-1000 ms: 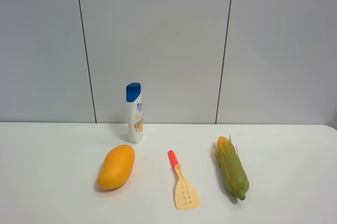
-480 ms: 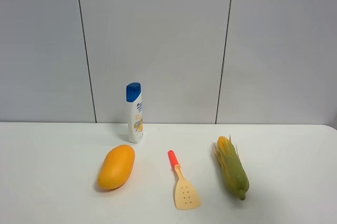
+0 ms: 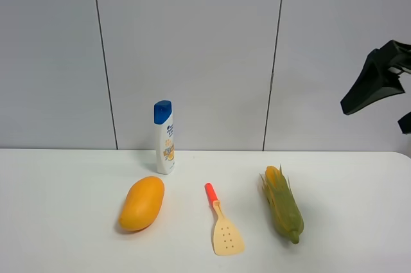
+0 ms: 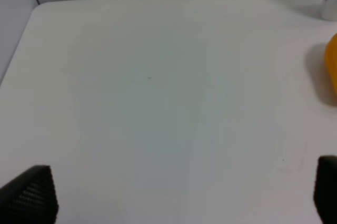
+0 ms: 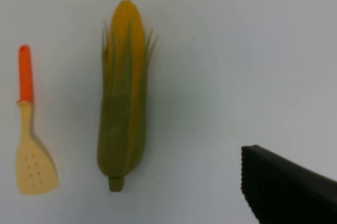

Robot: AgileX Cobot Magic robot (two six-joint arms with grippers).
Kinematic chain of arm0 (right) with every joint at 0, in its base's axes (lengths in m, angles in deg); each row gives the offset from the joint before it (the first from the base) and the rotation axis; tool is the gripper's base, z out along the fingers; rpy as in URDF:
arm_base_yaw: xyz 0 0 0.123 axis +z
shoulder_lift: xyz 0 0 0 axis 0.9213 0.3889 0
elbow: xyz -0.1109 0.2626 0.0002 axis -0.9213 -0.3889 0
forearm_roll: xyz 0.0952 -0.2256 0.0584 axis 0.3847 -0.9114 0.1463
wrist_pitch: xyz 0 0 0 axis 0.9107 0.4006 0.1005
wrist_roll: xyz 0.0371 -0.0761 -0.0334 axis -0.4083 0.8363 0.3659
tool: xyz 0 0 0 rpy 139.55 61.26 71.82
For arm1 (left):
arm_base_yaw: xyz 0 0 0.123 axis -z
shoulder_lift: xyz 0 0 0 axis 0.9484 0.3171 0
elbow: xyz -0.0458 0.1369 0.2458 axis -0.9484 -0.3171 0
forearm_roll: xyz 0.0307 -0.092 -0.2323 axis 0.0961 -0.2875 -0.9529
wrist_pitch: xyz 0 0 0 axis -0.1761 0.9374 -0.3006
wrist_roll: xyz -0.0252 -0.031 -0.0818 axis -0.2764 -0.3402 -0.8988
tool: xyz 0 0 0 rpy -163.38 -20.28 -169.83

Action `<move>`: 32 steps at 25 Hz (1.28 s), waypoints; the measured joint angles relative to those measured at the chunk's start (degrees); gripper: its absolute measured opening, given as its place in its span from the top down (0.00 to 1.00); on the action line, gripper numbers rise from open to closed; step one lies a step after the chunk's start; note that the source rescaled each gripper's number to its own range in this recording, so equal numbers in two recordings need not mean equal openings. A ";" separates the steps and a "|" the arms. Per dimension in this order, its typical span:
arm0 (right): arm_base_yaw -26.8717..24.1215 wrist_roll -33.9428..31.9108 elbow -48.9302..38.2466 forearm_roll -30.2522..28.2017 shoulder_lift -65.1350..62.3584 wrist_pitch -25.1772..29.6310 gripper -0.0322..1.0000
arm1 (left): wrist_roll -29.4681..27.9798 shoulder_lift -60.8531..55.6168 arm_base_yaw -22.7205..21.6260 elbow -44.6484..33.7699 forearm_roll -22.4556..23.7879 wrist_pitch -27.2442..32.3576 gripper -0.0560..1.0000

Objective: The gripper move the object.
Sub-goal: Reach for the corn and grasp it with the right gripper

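Exterior high view: the corn (image 3: 281, 212) lies flat on the white desk (image 3: 64, 221), toward the right, its yellow tip and leafy wisps pointing at the wall and its stub end toward the near edge. Nothing touches it. A spatula (image 3: 223, 225) lies just left of it, apart, red handle toward the wall. Further left is a mango (image 3: 142, 203), and a bottle (image 3: 164, 137) with a blue cap stands upright behind the mango, near the wall.

The right gripper (image 3: 376, 83) hangs high at the right edge, well above the desk and apart from the corn, partly cut off by the frame. In the right wrist view only one black finger (image 5: 287, 190) shows, beside the corn (image 5: 124, 97) and clear of it; I cannot tell how wide this gripper stands. Nothing shows in its grasp.

In the left wrist view the left gripper (image 4: 179, 192) is spread wide, its fingertips at opposite corners of the picture, holding nothing over bare desk. The mango's edge (image 4: 331, 68) shows at one side.
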 joint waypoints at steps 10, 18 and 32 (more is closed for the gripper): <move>15.59 -27.25 11.24 -23.57 16.46 2.57 0.00 | 0.00 0.00 0.00 0.00 0.00 0.00 0.00; 15.77 -26.74 16.87 -17.14 34.07 -1.36 0.00 | 0.00 0.00 0.00 0.00 0.00 0.00 0.00; 15.77 -26.05 18.09 -16.97 39.99 -8.86 0.00 | 0.00 0.00 0.00 0.00 0.00 0.00 0.00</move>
